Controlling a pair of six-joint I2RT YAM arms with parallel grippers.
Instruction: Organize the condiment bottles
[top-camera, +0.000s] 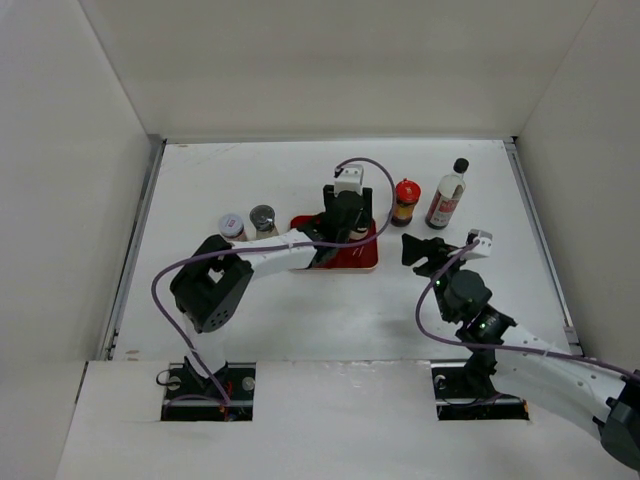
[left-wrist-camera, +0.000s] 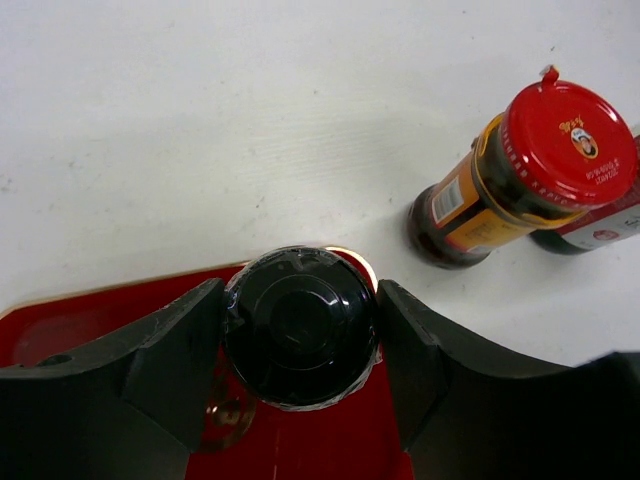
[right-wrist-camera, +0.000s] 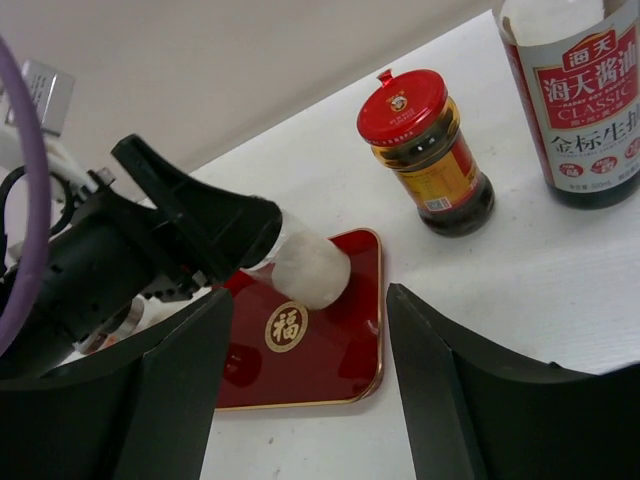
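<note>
Condiment bottles: one gripped over the tray, four standing

The left hand (left-wrist-camera: 300, 295) has its two fingers pressed against opposite sides of the white black-capped bottle (right-wrist-camera: 312, 270), just under the round black cap, which fills the gap between them in the left wrist view. The bottle sits over the red tray (top-camera: 366, 258), its pale body ending just above the gold emblem (right-wrist-camera: 286, 327) (whether the base actually touches the tray cannot be made out).

Beyond the tray's corner, toward the upper right of the left wrist view, the red-capped brown bottle (top-camera: 404, 202) stands upright on the white surface (top-camera: 250, 330). Just to its right in the top view is the tall clear bottle (top-camera: 447, 197), also upright, with a black cap and a red label. The two are close together but apart from the tray.

To the left of the tray in the top view, two shaker jars stand side by side on the surface: the white-lidded jar (top-camera: 232, 226) and the grey-lidded jar (top-camera: 263, 218), the grey one nearer the tray.

The right hand (top-camera: 415, 252) hangs right of the tray and below the two upright bottles in the top view. Its fingers are spread wide with nothing between them.
</note>
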